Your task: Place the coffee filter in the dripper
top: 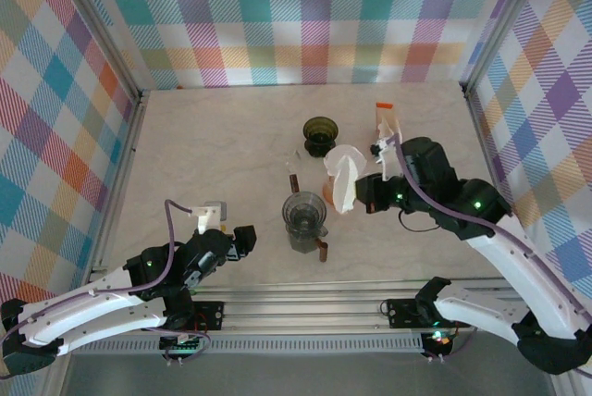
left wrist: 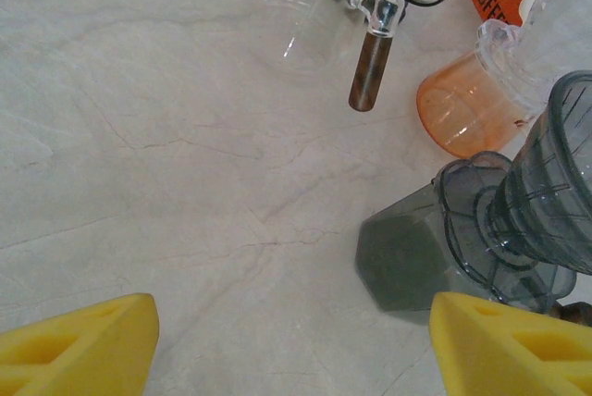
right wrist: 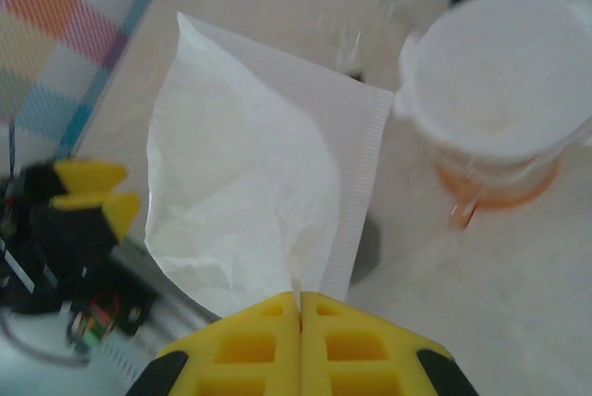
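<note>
Right gripper (top: 363, 194) is clamped on the coffee filter (top: 344, 177), held off the worktop (top: 213, 146). The pinch is on the filter's edge, and the yellow fingers (right wrist: 250, 345) meet with the paper between them. The dripper (top: 303, 213) sits just left of this gripper and slightly nearer, mouth facing up. From above, the filter hangs between the two, close to the dripper's right rim but not over it. Its long axis runs roughly far to near, with the sheet standing on edge.

The coming move looks like a short carry left and a tilt so the cone points down into the mouth. The right arm is the one to do it. Left gripper (top: 242, 241) is down-left of the dripper, jaws apart, holding nothing.

The right wrist view shows the filter (right wrist: 250, 183) partly ballooned open and its crimped seam, which the top view doesn't resolve. The left wrist view shows the dripper (left wrist: 555, 174) seated on its dark base, with an orange cup (left wrist: 458, 105) right behind it. I can't tell whether the two touch.
</note>
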Controlling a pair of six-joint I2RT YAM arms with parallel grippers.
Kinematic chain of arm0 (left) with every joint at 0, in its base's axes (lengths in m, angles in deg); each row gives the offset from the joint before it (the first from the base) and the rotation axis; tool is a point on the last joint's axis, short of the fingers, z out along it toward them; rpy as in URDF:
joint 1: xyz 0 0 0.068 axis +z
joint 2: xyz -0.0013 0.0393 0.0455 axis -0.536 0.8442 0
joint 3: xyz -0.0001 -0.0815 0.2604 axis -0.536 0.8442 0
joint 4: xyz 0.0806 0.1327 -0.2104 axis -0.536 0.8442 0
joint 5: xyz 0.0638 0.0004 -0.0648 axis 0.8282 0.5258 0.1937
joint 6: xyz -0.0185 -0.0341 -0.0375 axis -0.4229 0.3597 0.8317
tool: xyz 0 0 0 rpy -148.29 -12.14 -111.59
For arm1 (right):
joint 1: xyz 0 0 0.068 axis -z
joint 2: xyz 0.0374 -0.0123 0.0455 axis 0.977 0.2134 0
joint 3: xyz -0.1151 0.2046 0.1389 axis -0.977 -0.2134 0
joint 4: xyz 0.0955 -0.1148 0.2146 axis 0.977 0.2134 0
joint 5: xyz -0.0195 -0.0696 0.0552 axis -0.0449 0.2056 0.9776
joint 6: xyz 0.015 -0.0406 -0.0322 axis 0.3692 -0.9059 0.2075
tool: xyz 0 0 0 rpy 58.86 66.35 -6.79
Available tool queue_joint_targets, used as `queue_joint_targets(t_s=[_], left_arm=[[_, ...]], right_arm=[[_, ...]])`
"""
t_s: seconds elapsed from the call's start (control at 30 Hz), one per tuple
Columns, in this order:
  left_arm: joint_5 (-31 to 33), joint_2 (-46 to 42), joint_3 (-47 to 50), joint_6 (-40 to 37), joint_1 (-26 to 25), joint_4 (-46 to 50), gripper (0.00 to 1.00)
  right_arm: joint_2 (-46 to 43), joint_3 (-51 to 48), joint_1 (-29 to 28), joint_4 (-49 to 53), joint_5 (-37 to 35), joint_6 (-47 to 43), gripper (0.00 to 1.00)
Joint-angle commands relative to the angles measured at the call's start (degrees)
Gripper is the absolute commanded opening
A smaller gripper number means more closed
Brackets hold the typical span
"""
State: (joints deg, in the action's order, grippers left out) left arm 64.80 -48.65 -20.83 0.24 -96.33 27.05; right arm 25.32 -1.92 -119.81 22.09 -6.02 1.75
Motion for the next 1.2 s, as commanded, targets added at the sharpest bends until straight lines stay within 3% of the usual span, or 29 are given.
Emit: queue_joint_targets(t_s=[0.0, 0.27, 0.6, 0.8, 0.97, 1.17], left_arm=[[0.0, -0.7, -2.1, -1.8, 0.6, -0.6, 0.77], [-1.0, -1.5, -2.0, -3.2, 0.6, -1.2, 0.78], [-3.7, -1.7, -3.3, -6.1, 0.6, -3.3, 0.81], [-10.5, 1.3, -6.2, -9.0, 2.5, -6.6, 0.9], [-20.0, 5.1, -8.5, -10.2, 7.0, -12.6, 0.94], [-28.9, 10.5, -9.7, -10.1, 11.8, -19.1, 0.93]], right_arm=[[5.0, 4.6, -3.0, 10.3, 5.7, 3.7, 0.0], [17.0, 15.7, -4.1, 17.5, 11.6, 6.0, 0.0], [30.0, 26.4, -3.0, 26.9, 13.0, 5.2, 0.0], [35.2, 27.7, -2.9, 29.2, 10.4, 5.3, 0.0], [37.9, 29.0, -2.8, 28.5, 7.8, 5.3, 0.0], [39.1, 28.1, -2.8, 27.0, 6.4, 4.9, 0.0]])
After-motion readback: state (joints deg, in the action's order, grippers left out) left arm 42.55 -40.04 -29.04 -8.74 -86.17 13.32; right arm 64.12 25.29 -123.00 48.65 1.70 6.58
